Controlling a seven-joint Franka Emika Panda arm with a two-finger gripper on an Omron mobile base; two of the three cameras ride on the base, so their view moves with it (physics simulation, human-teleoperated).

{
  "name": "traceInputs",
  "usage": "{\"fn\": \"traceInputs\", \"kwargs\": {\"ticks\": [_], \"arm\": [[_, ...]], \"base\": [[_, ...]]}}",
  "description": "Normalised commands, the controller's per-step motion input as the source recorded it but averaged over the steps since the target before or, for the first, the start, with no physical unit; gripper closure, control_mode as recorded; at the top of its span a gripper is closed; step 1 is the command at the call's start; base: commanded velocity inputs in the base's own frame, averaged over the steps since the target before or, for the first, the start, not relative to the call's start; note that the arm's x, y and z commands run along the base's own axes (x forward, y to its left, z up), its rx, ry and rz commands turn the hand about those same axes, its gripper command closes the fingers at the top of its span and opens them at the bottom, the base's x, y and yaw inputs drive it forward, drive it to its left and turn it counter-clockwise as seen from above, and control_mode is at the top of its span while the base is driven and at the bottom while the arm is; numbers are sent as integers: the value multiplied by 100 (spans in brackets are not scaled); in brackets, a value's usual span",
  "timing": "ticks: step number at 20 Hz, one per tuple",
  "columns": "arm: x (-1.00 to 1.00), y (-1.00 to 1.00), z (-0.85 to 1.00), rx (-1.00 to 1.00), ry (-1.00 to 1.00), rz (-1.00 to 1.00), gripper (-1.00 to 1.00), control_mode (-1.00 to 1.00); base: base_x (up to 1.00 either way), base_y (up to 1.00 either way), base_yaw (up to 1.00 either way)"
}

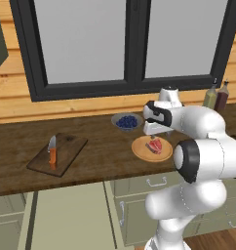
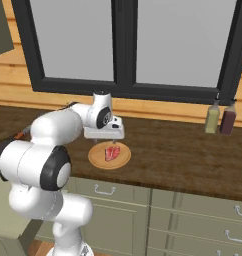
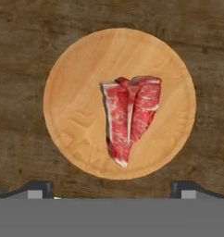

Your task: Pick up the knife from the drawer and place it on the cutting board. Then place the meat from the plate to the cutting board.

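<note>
The knife (image 1: 52, 150), orange handle and short grey blade, lies on the dark brown cutting board (image 1: 69, 145) at the counter's left. The red-pink meat (image 3: 130, 118) rests slightly right of centre on the round tan plate (image 3: 77, 106). My gripper (image 3: 114, 192) hangs open just above the plate, its fingertips (image 3: 36, 189) spread wide and holding nothing. From the base views the gripper (image 1: 151, 135) (image 2: 113, 140) hovers over the meat (image 1: 155, 146) (image 2: 112, 153) and the plate (image 1: 139, 149) (image 2: 99, 160). The wide olive drawer (image 1: 66, 215) stands pulled out below the counter.
A grey bowl of blue berries (image 1: 127, 121) sits just behind the plate. Two bottles (image 2: 212, 117) (image 2: 227, 117) stand at the counter's back right under the window. Narrower drawers with silver handles (image 2: 105, 190) line the cabinet front.
</note>
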Motion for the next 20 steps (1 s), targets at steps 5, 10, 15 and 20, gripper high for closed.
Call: {"fn": "traceInputs", "kwargs": {"ticks": [5,10,15,20], "arm": [[33,0,-41,0,6,0,-100,-100],[2,0,-43,0,0,0,-100,-100],[0,0,-42,0,0,0,-100,-100],[0,0,-36,0,0,0,-100,-100]], "base": [[0,0,0],[0,0,0],[0,0,0],[0,0,0]]}}
